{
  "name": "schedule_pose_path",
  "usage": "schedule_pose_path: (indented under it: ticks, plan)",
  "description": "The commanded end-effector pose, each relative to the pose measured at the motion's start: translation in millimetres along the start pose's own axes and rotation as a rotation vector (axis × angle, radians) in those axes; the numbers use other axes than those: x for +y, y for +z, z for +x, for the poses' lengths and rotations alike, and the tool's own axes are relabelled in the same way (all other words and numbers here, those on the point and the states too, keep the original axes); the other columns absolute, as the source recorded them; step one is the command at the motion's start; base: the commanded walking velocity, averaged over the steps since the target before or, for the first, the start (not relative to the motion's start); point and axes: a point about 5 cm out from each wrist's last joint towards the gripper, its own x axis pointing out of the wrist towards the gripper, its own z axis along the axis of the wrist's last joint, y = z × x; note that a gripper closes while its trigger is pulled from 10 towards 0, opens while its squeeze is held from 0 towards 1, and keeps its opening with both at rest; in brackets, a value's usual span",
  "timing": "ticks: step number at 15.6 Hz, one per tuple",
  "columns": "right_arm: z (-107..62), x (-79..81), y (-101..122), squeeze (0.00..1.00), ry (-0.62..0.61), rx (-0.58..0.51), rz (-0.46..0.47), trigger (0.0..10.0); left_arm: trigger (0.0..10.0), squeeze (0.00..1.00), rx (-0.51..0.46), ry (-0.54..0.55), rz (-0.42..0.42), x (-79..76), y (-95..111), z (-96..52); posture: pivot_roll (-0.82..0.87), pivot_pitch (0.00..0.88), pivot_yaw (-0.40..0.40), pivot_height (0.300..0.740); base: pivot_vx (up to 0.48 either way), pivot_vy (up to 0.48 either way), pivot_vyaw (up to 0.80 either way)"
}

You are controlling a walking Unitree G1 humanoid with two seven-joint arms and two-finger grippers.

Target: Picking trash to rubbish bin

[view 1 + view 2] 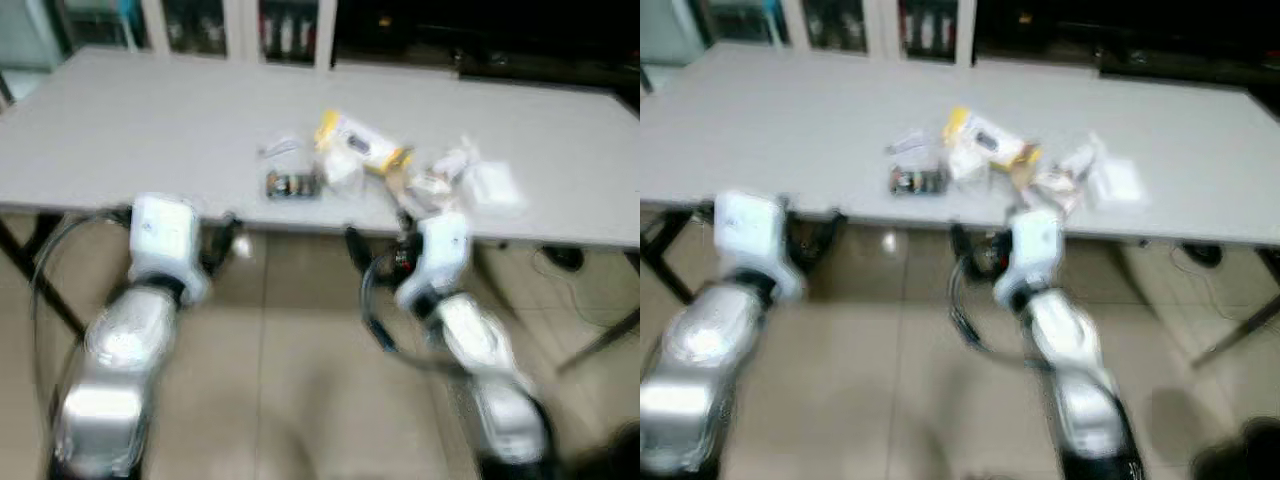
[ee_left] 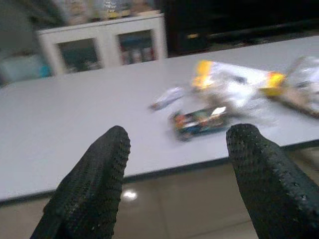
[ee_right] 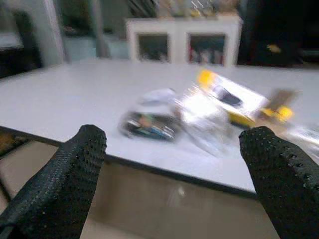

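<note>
Your trash sits in a loose heap near the front edge of the grey worktop [image 1: 120,140]: a yellow-and-white packet [image 1: 362,143] at the centre, a small dark wrapper [image 1: 292,185] at its 8 o'clock, and crumpled white wrappers [image 1: 480,180] at its 3 o'clock. Both claws hang just short of that edge, above the surface, probably lining up a reach. The left claw [image 2: 174,184] and right claw [image 3: 174,184] each have fingers spread apart, holding nothing.

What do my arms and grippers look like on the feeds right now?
Both arms are glossy silver with white boxy wrist housings. Black cables loop beside the left arm and the right arm. The left gripper and the right gripper each have two thick black fingers with a dimpled, rubbery texture.
</note>
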Motion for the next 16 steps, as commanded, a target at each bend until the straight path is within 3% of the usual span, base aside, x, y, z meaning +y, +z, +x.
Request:
schedule_pose_path:
  ticks: [1,5,10,16]
  plan:
    - [2.8,5.9,3.2,0.0,0.02,-0.012,-0.004,10.0,10.0,0.0,-0.003,0.013,0.014,5.2,0.8,-1.9,0.02,0.029,-0.052,0.74,0.405,0.0,0.0]
    - [6.3,13.5,-5.4,0.0,0.091,0.019,0.035,10.0,10.0,0.0,0.015,0.017,0.015,4.3,-6.9,-6.4,0.04,0.019,-0.067,0.74,0.403,0.0,0.0]
    - [12.8,9.3,-12.6,0.0,0.074,0.039,0.047,10.0,10.0,0.0,0.056,0.029,0.028,9.7,-15.0,-16.7,0.07,0.015,-0.065,0.74,0.404,0.0,0.0]
    - [6.7,-5.7,-20.4,0.0,-0.071,0.045,0.013,10.0,10.0,0.0,0.065,-0.007,0.023,8.5,-19.6,-4.6,0.03,0.013,-0.016,0.74,0.4,0.0,0.0]
